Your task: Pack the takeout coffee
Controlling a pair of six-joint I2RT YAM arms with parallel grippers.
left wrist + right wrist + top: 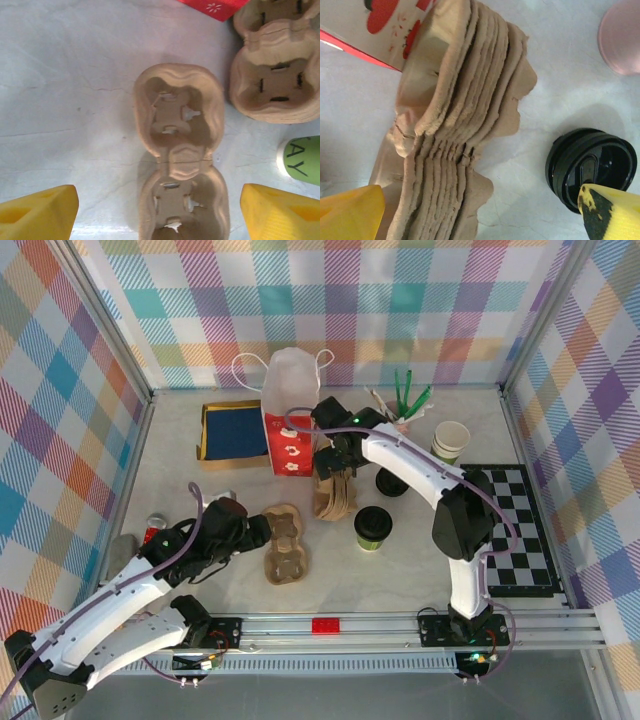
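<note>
Nearest you, an aluminium rail (pixel 400 625) edges the table, with a small red block (pixel 324 625) sitting on it. Beyond it lies a pale, smooth, faintly veined tabletop (pixel 420 575).

Your left gripper (pixel 262 532) (pixel 160 215) hangs low over a single brown moulded-pulp cup carrier (pixel 285 545) (pixel 177 150). The carrier has 2 rough, fibrous wells and lies flat. The yellow jaws stand wide, 1 on each side of the carrier, and you can see bare table between each tip and the pulp.

Just right of that carrier stands the takeout coffee (pixel 372 528) (pixel 300 160), a short olive-green paper cup with a round black plastic lid. It is upright on the table and apart from both grippers.

Farther in, your right gripper (pixel 335 465) (pixel 480 210) points down at a nested stack of brown pulp carriers (pixel 335 495) (pixel 455 100), whose ragged layered edges show. Its jaws are spread wide with the stack between them, and the right tip is well clear of it. A loose, glossy black lid (pixel 391 482) (pixel 590 167) lies beside the stack.

Behind stands a tall red paper bag with white looped handles (pixel 290 430), its top open. To its left is a shallow yellow-edged tray with a blue lining (pixel 232 430). A black-and-white checkered mat (pixel 520 530) lies at the right. Pastel plaid fabric walls (pixel 60 390) enclose 3 sides.
</note>
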